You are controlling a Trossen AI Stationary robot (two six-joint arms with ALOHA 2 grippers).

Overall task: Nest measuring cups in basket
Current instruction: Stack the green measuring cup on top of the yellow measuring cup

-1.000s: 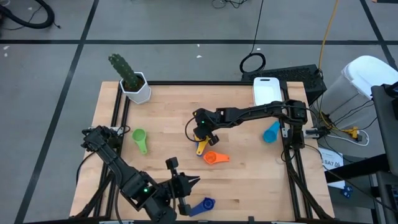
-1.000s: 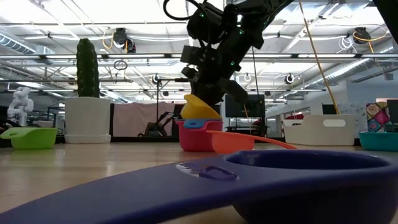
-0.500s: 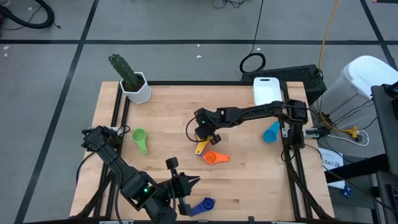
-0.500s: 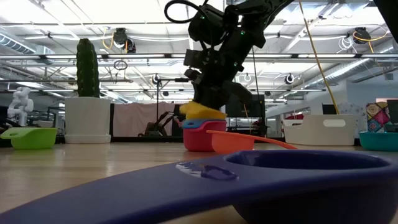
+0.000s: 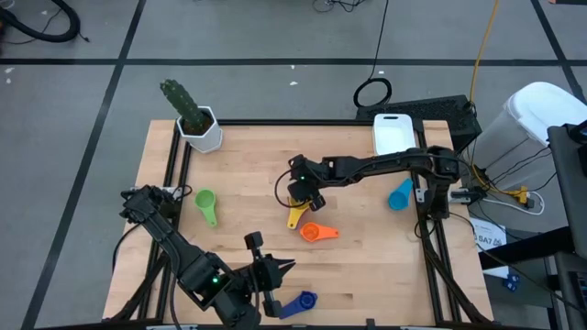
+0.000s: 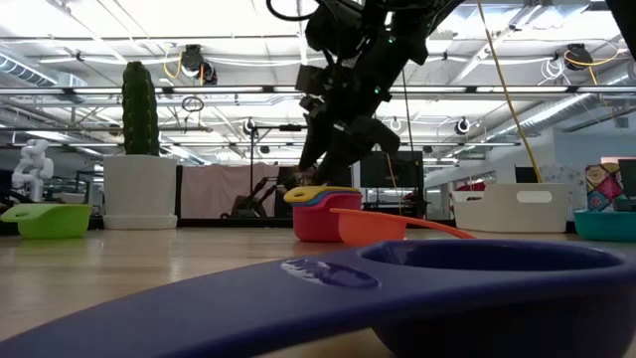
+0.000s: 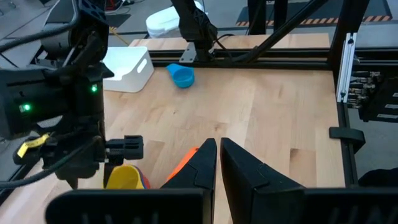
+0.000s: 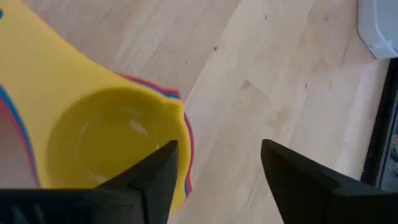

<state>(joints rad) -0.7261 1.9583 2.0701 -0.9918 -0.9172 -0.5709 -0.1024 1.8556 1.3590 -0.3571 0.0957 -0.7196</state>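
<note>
A stack of nested measuring cups point(image 6: 320, 214) stands mid-table: red at the bottom, blue inside it, yellow point(image 8: 106, 143) on top. The yellow handle point(image 5: 293, 218) points toward the near edge. My right gripper point(image 6: 320, 177) hangs open just above the stack, one finger over the yellow rim. An orange cup point(image 5: 314, 232) lies beside the stack. A green cup point(image 5: 205, 205), a light blue cup point(image 5: 400, 194) and a dark blue cup point(image 5: 298, 302) lie apart. The white basket point(image 5: 396, 133) sits at the far right. My left gripper point(image 7: 217, 163) waits shut near the front edge.
A white hexagonal pot with a cactus point(image 5: 198, 126) stands at the far left corner. Black frame rails point(image 5: 429, 229) run along the table's sides. Bare wood lies between the stack and the basket.
My right gripper has opened and let go of the yellow cup, then drawn up a little. The yellow cup, which stood tilted and high on the stack, has dropped down into the blue one and now sits level with only its rim showing.
</note>
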